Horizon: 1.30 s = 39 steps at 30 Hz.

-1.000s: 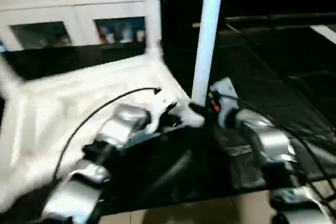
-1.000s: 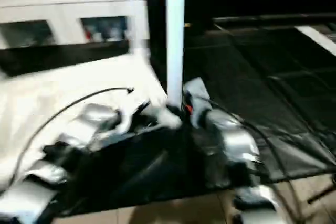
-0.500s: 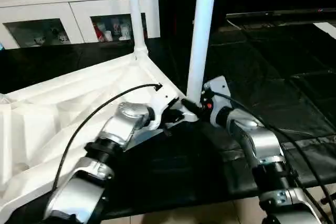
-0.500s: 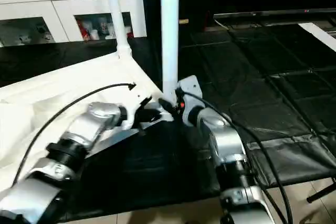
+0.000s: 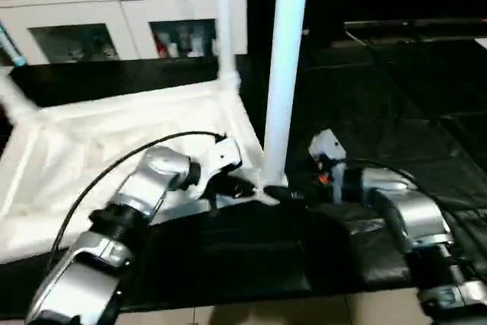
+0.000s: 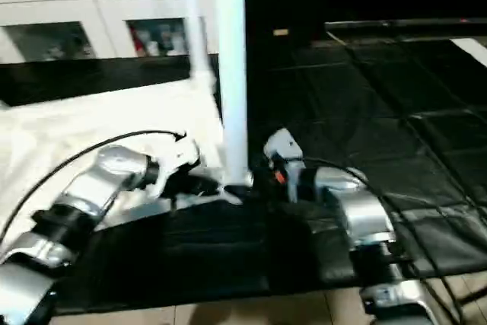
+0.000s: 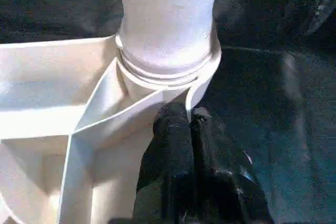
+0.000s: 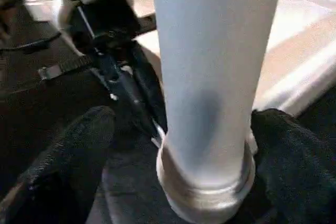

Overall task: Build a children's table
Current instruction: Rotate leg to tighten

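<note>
The tabletop [image 5: 114, 150] lies upside down on a black mat [image 5: 396, 112], ribbed underside up. Three legs stand upright in its corner sockets: the near leg [image 5: 283, 74] at the corner closest to the robot, the far leg [image 5: 223, 20] at the corner behind it, the third at the far left corner. The left hand [image 7: 186, 129] is clenched, its fingertips pinching the thin rim beside the near socket [image 7: 168, 72], holding the tabletop. The right hand [image 8: 173, 145] is released, its fingers [image 8: 68, 150] spread wide on either side of the near leg's base without touching it. A white cabinet [image 5: 114, 28] stands behind.
</note>
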### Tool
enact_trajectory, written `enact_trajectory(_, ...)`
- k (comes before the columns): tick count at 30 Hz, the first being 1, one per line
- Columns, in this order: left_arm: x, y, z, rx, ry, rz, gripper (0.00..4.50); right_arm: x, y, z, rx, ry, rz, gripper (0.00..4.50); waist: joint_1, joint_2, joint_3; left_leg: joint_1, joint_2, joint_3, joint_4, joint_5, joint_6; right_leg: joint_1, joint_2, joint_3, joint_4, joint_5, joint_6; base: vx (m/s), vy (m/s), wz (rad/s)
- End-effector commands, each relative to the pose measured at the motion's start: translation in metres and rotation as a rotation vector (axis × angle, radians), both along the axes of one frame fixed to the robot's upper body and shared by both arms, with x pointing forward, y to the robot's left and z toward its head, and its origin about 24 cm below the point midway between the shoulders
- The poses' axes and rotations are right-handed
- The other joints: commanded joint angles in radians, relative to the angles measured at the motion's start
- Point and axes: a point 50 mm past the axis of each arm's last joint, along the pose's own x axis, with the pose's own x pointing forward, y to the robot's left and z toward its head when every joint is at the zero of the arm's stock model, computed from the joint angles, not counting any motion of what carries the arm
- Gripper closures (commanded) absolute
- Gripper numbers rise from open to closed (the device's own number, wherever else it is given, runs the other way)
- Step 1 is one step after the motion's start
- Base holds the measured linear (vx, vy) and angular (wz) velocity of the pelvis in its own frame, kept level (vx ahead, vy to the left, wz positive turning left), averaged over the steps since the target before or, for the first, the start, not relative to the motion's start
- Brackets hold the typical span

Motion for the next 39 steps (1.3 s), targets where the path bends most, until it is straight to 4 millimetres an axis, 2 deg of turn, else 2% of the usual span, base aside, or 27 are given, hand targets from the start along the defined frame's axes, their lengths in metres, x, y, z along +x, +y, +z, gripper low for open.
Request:
enact_trajectory(1,-0.007,-0.009,0.011,-0.020,-0.021,-0.151,4.50,-0.001,-0.006,0.006,-0.001,-0.009,0.062,0.05,-0.002,0.001,-0.073,0.000,0.020,0.005,-0.061,-0.139,0.082,0.070,-0.051,0.049,-0.058,-0.199,-0.215,0.000,0.000,0.00)
enact_trajectory(4,-0.011,-0.007,0.010,0.001,-0.006,-0.214,4.50,-0.003,-0.011,0.010,-0.005,0.015,0.126,0.05,0.008,0.001,-0.074,0.000,0.022,0.006,-0.061,-0.135,0.080,0.067,-0.050,0.051,-0.052,-0.168,-0.226,0.000,0.000,0.00)
enact_trajectory(12,-0.019,-0.006,0.009,0.031,0.006,-0.311,4.50,-0.008,-0.013,0.013,-0.047,0.036,0.277,0.05,0.015,-0.005,-0.071,-0.002,0.020,0.005,-0.062,-0.149,0.070,0.069,-0.052,0.049,-0.062,-0.257,-0.196,0.000,0.000,0.00)
enact_trajectory(20,-0.023,-0.007,0.008,0.034,0.008,-0.345,4.50,-0.011,-0.010,0.011,-0.050,0.045,0.321,0.05,0.021,-0.002,-0.073,-0.002,0.021,0.005,-0.061,-0.134,0.071,0.067,-0.050,0.049,-0.058,-0.229,-0.203,0.000,0.000,0.00)
enact_trajectory(25,-0.026,-0.008,0.008,0.040,0.009,-0.363,4.50,-0.011,-0.007,0.010,-0.039,0.060,0.341,0.05,0.022,-0.001,-0.072,-0.001,0.020,0.005,-0.062,-0.145,0.067,0.066,-0.050,0.048,-0.061,-0.248,-0.197,0.000,0.000,0.00)
enact_trajectory(26,-0.026,-0.008,0.008,0.041,0.009,-0.364,4.50,-0.011,-0.007,0.010,-0.036,0.063,0.344,0.31,0.021,0.000,-0.072,-0.002,0.020,0.005,-0.063,-0.150,0.065,0.067,-0.050,0.048,-0.061,-0.251,-0.195,0.000,0.000,0.00)
enact_trajectory(31,-0.026,-0.008,0.008,0.044,0.009,-0.369,4.50,-0.011,-0.002,0.009,-0.025,0.067,0.353,0.57,0.021,0.002,-0.073,-0.002,0.020,0.004,-0.062,-0.149,0.063,0.067,-0.049,0.048,-0.059,-0.233,-0.201,0.000,0.000,0.00)
enact_trajectory(39,-0.027,-0.008,0.007,0.048,0.005,-0.369,4.50,-0.009,0.001,0.008,-0.014,0.063,0.354,1.32,0.020,0.001,-0.073,-0.001,0.020,0.005,-0.063,-0.158,0.057,0.067,-0.049,0.048,-0.060,-0.241,-0.199,0.000,0.000,0.00)
